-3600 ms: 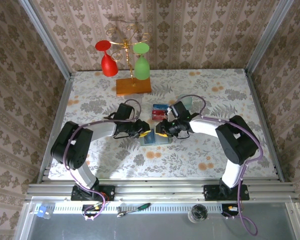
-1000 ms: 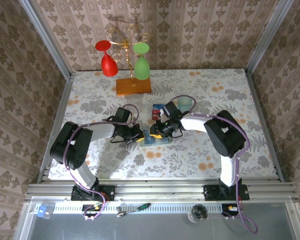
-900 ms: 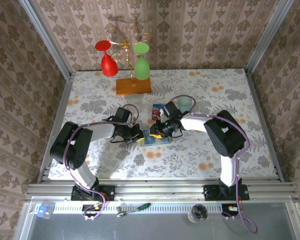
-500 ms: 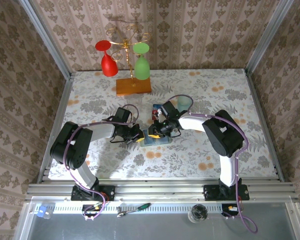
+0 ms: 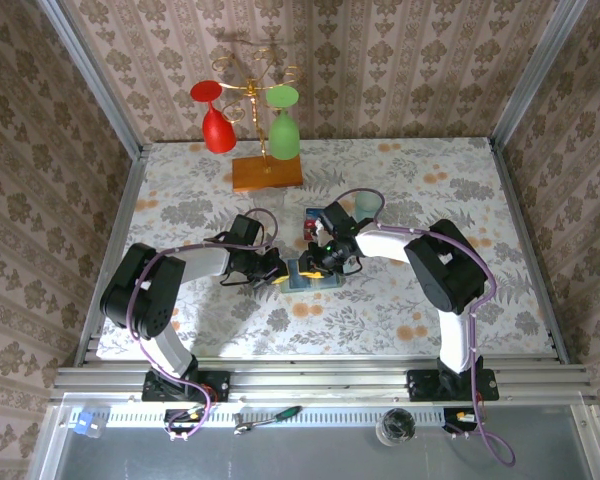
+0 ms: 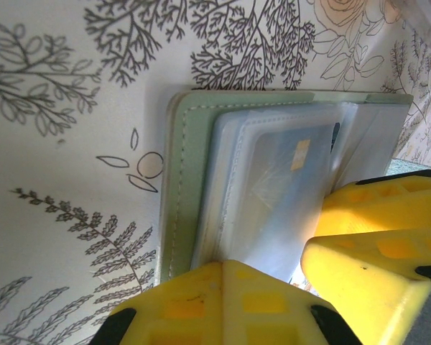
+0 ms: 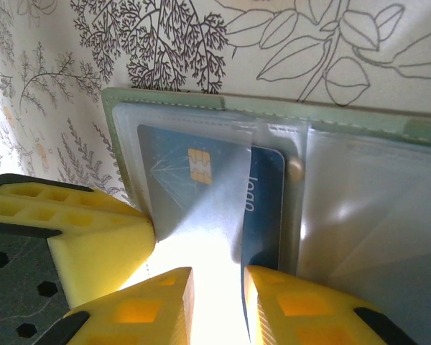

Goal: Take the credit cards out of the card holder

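Right pincer (image 7: 217, 279) over floral-print table (image 5: 430, 290), damask-papered walls (image 5: 400, 60) around.

The card holder (image 6: 181, 194) has a matt, leather-like skin with stitching along its edge; its inner sleeves (image 7: 359, 208) are clear glossy plastic throwing white glare. The credit cards (image 7: 266, 205) under them look like smooth blue plastic. The right end effector (image 7: 217, 305) has fingers (image 7: 140, 313) of matt yellow plastic, moulded with shallow squares. The desk (image 5: 430, 300) wears a matt printed floral cover. Toward the top of the overhead view, a smooth wooden slab (image 5: 267, 173) carries a shiny gold metal rack (image 5: 250, 88) with glossy glasses (image 5: 218, 132).
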`<state>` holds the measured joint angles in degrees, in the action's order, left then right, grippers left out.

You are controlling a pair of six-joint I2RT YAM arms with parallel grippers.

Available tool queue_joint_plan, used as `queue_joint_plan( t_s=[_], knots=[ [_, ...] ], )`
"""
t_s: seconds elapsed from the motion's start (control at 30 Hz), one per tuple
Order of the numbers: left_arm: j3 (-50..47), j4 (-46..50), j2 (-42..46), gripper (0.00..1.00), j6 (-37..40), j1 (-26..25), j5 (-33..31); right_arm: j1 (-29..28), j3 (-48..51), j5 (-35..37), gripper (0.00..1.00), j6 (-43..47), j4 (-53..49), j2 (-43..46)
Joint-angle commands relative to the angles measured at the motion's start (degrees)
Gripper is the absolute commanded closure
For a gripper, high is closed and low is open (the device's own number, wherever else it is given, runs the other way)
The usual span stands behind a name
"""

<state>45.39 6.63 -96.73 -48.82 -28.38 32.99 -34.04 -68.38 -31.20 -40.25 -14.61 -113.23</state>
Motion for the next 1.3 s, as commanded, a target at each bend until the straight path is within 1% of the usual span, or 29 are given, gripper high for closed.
queue_joint_plan(
  t_s=[0.0, 0.17, 0.7, 1.07, 1.27],
  knots=[
    [-0.6, 1.9, -1.0, 1.0, 1.2, 0.6, -0.8, -0.4, -1.0, 4.2, 0.74, 1.9, -5.2, 0.7],
    [-0.7, 1.9, -0.9, 1.0, 1.1, 0.6, -0.8, -0.8, -2.7, 6.3, 0.74, 3.9, -8.1, 0.7],
    [0.5, 3.0, -1.2, 1.0, 2.1, 1.0, -1.0, -1.2, -4.3, 8.3, 0.74, 6.1, -10.7, 0.8],
    [2.7, 4.2, 1.1, 1.0, 2.7, 0.8, 0.1, -0.5, -2.2, 7.0, 0.74, 4.8, -7.7, 4.1],
    [4.3, 5.9, 0.7, 1.0, 2.9, -1.1, -0.4, 0.3, -0.8, 6.3, 0.74, 3.9, -6.1, 5.3]
  ],
)
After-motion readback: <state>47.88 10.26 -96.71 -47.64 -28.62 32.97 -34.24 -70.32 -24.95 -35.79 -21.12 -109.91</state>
